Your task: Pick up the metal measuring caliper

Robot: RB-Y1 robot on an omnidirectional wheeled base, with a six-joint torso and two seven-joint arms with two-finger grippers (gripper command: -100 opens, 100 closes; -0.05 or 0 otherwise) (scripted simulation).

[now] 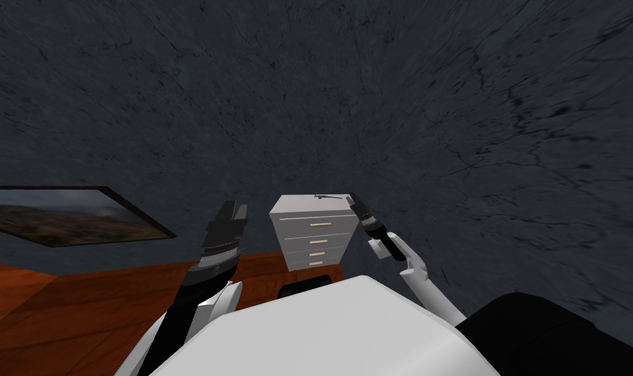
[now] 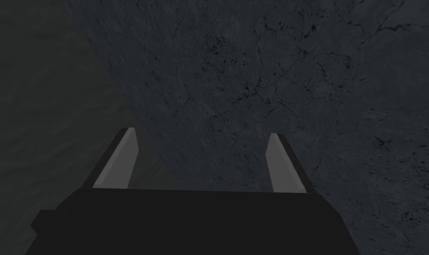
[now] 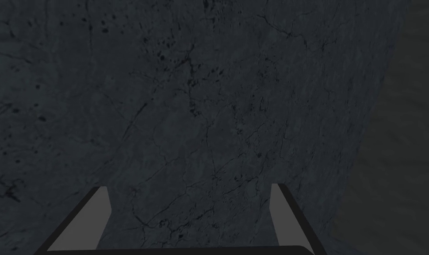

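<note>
"Reddish wooden floor [image 1: 80, 307] was seen nearest. How were the grippers held?"

"The left gripper [image 2: 201, 133] was raised beside a white chest of 4 drawers [image 1: 315, 235], its 2 fingers spread apart. The right gripper [image 3: 188, 187] was held up by the chest's top, likewise spread."

"And the caliper [image 1: 327, 196]?"

"It was laid flat on the chest's top, close to the right gripper. Behind, a dark cracked wall [image 1: 374, 98] was seen, with a framed picture [image 1: 67, 215] hung on it."
</note>
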